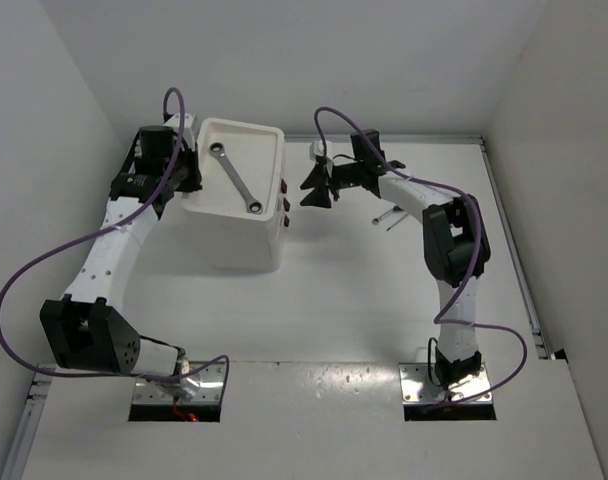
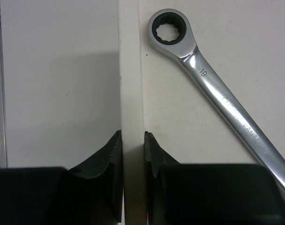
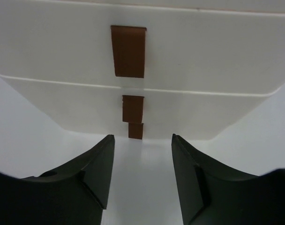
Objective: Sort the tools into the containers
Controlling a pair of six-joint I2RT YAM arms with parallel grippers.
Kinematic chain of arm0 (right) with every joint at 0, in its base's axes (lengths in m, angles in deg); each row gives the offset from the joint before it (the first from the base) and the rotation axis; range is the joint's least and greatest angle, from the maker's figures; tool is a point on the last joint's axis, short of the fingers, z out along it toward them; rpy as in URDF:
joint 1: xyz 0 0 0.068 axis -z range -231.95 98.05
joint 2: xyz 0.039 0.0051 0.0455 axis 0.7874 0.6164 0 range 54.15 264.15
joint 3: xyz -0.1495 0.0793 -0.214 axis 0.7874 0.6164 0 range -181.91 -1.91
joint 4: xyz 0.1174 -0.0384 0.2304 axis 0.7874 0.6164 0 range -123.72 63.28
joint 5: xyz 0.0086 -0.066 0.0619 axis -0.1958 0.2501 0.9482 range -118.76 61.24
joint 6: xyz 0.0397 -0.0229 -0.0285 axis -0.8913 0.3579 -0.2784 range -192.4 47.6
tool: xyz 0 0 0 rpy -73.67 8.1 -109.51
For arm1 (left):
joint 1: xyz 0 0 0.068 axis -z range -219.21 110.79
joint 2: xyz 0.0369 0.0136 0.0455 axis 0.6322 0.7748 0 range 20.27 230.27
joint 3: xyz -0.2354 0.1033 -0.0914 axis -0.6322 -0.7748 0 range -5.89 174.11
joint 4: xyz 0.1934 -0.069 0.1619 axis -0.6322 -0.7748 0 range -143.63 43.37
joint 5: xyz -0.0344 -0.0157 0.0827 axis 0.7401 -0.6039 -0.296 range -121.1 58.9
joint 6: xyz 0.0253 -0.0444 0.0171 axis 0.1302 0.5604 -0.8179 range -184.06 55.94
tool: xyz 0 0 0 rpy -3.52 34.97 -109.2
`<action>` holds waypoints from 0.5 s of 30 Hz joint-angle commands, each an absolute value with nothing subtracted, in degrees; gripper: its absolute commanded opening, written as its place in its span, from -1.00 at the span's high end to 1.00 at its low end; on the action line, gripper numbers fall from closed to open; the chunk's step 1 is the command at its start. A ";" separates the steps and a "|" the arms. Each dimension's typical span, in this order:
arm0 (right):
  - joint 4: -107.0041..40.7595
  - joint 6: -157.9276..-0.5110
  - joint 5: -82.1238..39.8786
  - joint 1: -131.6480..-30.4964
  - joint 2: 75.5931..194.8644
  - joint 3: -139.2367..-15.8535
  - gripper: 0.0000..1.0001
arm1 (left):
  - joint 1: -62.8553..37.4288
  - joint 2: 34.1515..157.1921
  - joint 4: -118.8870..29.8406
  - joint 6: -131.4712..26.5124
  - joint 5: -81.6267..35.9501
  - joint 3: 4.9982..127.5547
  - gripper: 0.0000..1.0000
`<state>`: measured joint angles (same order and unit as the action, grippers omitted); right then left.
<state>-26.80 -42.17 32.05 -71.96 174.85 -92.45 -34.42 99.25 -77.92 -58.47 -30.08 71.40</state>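
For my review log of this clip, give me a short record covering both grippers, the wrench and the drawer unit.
left gripper: shut on the tray rim of the white drawer unit
right gripper: open, empty, facing the brown drawer handles
silver ring-end wrench: lying loose inside that tray
other tools: thin ones on the table, right of the unit

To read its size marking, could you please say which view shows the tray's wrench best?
Left wrist view: the wrench is close up, ring end and lettering sharp. Top external shows it whole but small in the tray; right wrist misses it.
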 commanded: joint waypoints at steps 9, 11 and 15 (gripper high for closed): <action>-35.12 -48.32 34.17 -74.53 177.99 -91.12 0.05 | -32.97 101.56 -82.57 -57.21 -24.68 71.71 1.00; -37.31 -51.12 33.64 -74.53 177.99 -91.12 0.03 | -32.97 101.56 -82.57 -57.20 -24.68 71.71 1.00; -37.85 -53.16 33.03 -75.67 178.69 -93.84 -0.20 | -32.97 101.04 -82.57 -57.20 -24.68 71.19 1.00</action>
